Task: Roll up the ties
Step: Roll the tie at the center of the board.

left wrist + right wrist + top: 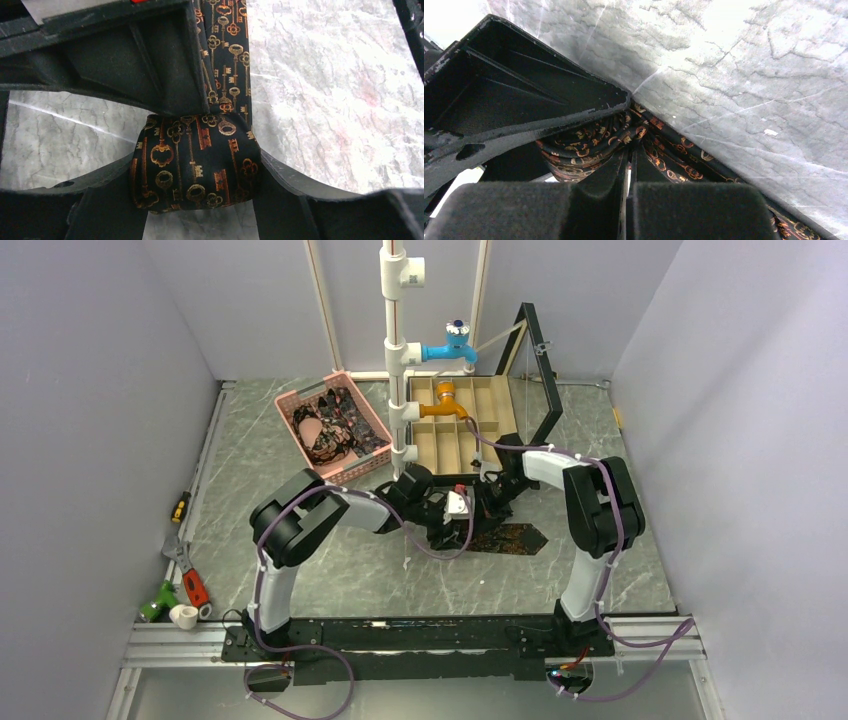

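A black tie with gold and orange keys lies at mid table; its wide end (515,538) is flat on the marble. Its narrow part is wound into a roll (195,162). My left gripper (197,170) is closing on this roll, one finger on each end, and it shows in the top view (452,525). My right gripper (629,150) is shut, its tips pinching the tie's fabric right beside the roll (584,147); it meets the left gripper in the top view (485,505). More patterned ties (335,420) lie in the pink basket.
The pink mesh basket (295,400) stands at back left. A wooden compartment box (465,435) with its lid (540,360) open stands behind the grippers. A white pipe stand (397,360) rises between them. Small tools (180,580) lie at the left edge.
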Robot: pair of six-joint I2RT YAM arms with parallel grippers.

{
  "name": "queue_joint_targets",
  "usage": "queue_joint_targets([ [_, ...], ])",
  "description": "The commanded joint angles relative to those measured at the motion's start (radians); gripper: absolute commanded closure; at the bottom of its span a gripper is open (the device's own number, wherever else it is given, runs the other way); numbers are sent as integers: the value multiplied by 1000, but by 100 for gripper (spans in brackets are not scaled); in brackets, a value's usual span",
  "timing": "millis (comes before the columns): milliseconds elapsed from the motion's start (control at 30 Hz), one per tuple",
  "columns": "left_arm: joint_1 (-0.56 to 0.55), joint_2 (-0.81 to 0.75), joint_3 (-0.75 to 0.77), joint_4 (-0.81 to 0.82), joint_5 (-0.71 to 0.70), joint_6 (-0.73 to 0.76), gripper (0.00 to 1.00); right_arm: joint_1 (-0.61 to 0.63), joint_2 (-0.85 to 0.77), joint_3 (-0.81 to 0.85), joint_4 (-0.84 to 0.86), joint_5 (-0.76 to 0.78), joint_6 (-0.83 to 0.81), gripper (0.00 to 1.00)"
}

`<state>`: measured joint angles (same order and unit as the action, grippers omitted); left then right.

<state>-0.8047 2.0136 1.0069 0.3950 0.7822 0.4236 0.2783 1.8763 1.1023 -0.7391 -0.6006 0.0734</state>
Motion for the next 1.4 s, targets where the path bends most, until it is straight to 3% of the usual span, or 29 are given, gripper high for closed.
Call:
queue_joint_targets([
  [0, -39, 45, 12, 34, 16, -93, 33, 19, 81, -23, 53, 205, -19, 100],
  [333, -14, -37, -125, -65, -92, 15, 85, 25, 34, 29, 23, 100, -79, 100],
  [467, 0, -47, -151, -78, -136, -20, 95, 7, -34, 77, -102, 104, -127, 84],
  [567, 13, -30, -142, -70, -172, -105, 98, 0, -106, 69, -164, 116, -157, 81],
  [700, 28, -20, -137, -34, -210, -179, 100, 0, -133, 4, -165, 140, -177, 86],
  [867, 28, -20, -142, 4, -226, -202, 100, 14, -49, 4, -111, 155, -135, 92],
  [1033, 39, -40, -144, 30, -204, -222, 98, 18, 47, 25, -34, 279, -155, 95],
  [1233, 69, -126, -138, 54, -65, -217, 84, 16, 94, 56, -6, 404, -197, 97],
  [1367, 73, -177, -152, 33, 9, -110, 76, 16, 109, 67, 0, 411, -211, 98],
])
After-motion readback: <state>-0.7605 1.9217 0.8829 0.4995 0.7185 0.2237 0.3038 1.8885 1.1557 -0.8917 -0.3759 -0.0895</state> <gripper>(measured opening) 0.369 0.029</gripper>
